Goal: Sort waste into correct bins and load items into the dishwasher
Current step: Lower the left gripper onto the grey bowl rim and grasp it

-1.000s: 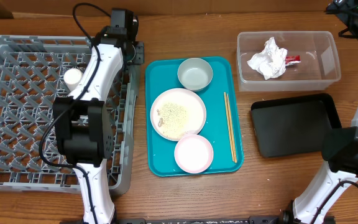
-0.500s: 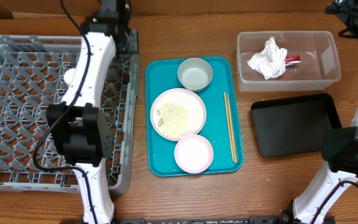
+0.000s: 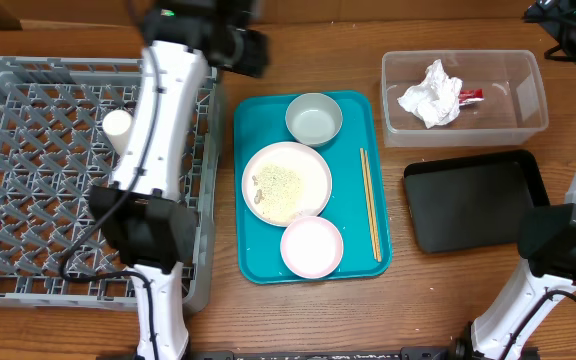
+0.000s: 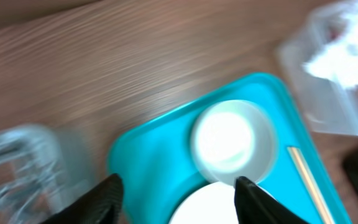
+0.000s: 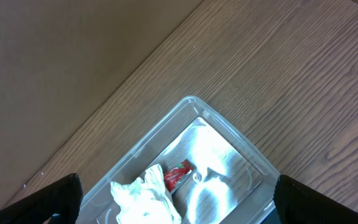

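Left gripper (image 4: 178,183) hangs over the far end of the teal tray (image 3: 258,260), fingers spread with nothing between them. The grey-green bowl (image 3: 314,119) sits off to its right and nearer the front, so judged not lined up for that bowl; the wrist view is blurry. White cup (image 3: 117,125) already lies in the dish rack (image 3: 38,64), far side, which reads as the rack being loaded piece by piece. On the tray: large plate (image 3: 318,175) in the middle with rice crumbs (image 3: 280,182) on it, pinkish bowl (image 3: 311,246) near end just beside the plate, chopsticks (image 3: 370,205) along the right edge. Bowl rim is close to the plate and the tray's far lip, tight room for a finger there. Right gripper (image 5: 176,186) hovers wide open above the clear tub (image 3: 528,70), which holds the napkin (image 3: 430,93) and red wrapper (image 3: 470,96). Black tray (image 3: 478,200) holds nothing, likely meant for the crumbs. Open wood between tray and bins.
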`<action>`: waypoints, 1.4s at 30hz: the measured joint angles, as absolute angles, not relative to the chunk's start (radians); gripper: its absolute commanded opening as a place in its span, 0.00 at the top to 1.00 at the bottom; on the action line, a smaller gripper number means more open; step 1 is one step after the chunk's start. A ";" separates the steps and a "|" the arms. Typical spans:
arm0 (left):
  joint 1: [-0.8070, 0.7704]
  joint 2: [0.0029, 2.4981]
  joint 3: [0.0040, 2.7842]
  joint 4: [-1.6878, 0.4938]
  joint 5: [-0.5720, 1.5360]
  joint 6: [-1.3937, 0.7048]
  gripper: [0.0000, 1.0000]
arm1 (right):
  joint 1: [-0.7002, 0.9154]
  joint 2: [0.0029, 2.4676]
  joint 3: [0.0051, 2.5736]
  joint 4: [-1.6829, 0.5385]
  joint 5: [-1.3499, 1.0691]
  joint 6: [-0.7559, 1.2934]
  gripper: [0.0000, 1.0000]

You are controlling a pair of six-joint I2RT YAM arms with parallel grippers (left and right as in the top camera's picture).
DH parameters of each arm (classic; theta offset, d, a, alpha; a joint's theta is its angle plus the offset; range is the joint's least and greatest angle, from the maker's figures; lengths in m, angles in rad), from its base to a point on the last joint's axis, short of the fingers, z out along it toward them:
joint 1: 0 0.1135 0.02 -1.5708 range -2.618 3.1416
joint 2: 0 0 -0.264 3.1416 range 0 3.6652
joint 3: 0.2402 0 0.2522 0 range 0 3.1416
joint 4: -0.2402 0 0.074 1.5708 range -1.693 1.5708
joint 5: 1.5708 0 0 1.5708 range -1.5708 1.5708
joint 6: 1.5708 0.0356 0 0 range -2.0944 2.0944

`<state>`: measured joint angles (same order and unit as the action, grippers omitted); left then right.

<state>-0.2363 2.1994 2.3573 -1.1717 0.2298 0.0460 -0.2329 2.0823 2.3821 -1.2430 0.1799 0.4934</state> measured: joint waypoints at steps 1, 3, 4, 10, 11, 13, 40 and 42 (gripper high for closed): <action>-0.262 2.199 2.345 -1.154 0.241 0.060 0.36 | -0.233 2.082 2.382 -1.243 0.180 0.493 0.00; -0.317 2.199 2.307 -1.111 0.259 0.088 0.35 | -0.233 2.082 2.382 -1.243 0.179 0.493 0.00; -0.339 2.199 2.288 -1.091 0.262 0.095 0.35 | -0.233 2.082 2.382 -1.243 0.180 0.493 0.00; -0.451 2.199 2.131 -0.958 0.242 0.129 0.34 | -0.233 2.082 2.382 -1.243 0.179 0.493 0.00; -0.463 2.199 2.108 -0.938 0.229 0.131 0.34 | -0.233 2.082 2.382 -1.243 0.180 0.493 0.00; -0.485 2.199 2.061 -0.897 0.199 0.135 0.35 | -0.233 2.082 2.382 -1.243 0.179 0.494 0.00; -0.547 2.199 1.732 -0.618 0.076 0.184 0.38 | -0.233 2.082 2.382 -1.243 0.180 0.493 0.00; -0.547 2.199 1.718 -0.606 0.076 0.184 0.39 | -0.233 2.082 2.382 -1.243 0.180 0.493 0.00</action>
